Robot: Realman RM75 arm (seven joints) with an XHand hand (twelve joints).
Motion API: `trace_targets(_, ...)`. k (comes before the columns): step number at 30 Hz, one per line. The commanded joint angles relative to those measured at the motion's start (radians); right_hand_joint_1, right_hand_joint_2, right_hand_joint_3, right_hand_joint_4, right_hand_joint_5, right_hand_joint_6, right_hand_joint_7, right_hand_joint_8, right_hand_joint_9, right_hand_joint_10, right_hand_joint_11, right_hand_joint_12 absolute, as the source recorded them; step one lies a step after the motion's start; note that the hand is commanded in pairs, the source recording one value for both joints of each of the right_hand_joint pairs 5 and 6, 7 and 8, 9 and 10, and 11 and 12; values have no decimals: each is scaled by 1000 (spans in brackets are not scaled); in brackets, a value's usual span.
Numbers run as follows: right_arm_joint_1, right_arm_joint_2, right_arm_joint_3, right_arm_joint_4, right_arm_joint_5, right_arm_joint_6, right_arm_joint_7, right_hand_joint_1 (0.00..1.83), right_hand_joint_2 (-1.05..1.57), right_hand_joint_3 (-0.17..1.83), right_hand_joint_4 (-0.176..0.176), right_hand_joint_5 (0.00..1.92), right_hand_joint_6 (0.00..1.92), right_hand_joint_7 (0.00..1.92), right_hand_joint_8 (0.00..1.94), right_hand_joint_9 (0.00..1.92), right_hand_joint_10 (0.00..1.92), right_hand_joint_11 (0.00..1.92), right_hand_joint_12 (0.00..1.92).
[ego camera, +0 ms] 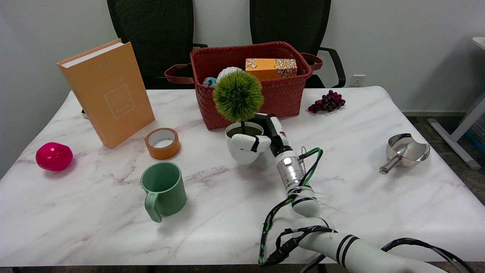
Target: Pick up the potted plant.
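Nearest us, a green mug (164, 190) stands left of centre on the marble table (379, 212), and the right arm (333, 242) reaches in from the near right. Mid-table, the right hand (261, 140) has its fingers clamped around the white pot of the potted plant (240, 121), which tilts slightly; whether it has left the table, I cannot tell. Further out: tape roll (162, 143), pink ball (54, 156), orange book (108, 91), metal scoop (405, 151), grapes (327, 101), red basket (254, 81).
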Motion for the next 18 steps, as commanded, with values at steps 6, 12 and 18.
trace_targets(6, -18, 99, 28, 162, 0, 100, -130, 1060, 337, 490, 0, 1153, 1153, 1920, 1920, 1861, 1861, 1920, 1920)
trace_targets(12, 29, 114, 48, 173, 0, 98, -171, 1058, 340, 495, 0, 1138, 1138, 1920, 1920, 1859, 1859, 1920, 1920)
trace_targets(18, 111, 119, 48, 153, 9, 89, -185, 1057, 339, 497, 0, 1129, 1129, 1920, 1920, 1856, 1856, 1920, 1920)
